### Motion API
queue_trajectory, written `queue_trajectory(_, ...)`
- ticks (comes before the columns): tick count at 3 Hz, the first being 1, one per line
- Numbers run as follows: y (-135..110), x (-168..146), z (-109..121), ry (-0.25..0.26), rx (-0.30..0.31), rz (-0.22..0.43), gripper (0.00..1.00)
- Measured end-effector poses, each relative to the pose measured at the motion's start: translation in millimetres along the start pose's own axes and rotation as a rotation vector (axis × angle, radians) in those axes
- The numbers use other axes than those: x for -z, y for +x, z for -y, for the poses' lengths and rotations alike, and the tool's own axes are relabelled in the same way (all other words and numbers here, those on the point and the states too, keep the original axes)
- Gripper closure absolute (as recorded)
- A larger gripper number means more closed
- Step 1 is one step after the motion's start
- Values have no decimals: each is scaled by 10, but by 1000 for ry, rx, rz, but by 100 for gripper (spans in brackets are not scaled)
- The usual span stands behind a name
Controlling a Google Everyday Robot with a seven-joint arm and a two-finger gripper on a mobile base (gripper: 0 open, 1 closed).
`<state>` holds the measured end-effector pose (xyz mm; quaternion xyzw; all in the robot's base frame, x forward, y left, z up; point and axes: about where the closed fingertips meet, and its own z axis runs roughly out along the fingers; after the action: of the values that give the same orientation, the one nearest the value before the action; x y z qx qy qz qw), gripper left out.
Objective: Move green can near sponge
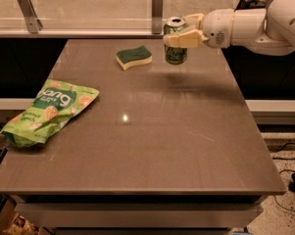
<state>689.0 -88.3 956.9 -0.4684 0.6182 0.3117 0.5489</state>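
Note:
The green can [176,53] is held upright near the far edge of the table, its silver top showing. My gripper [182,30] reaches in from the right and is shut on the can's upper part, one cream finger [181,38] in front and one behind. The can's base is a little above the tabletop. The sponge [134,57], dark green over pale yellow, lies flat just left of the can, a small gap apart.
A flat green snack bag [49,110] lies at the table's left edge. A glass rail with metal posts [158,10] runs behind the far edge. The grey table [161,141] drops off at the right and front.

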Motion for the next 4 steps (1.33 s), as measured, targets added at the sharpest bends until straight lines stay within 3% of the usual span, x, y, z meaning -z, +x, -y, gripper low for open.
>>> queue_trajectory(4, 564, -407, 339, -33, -104, 3, 100)
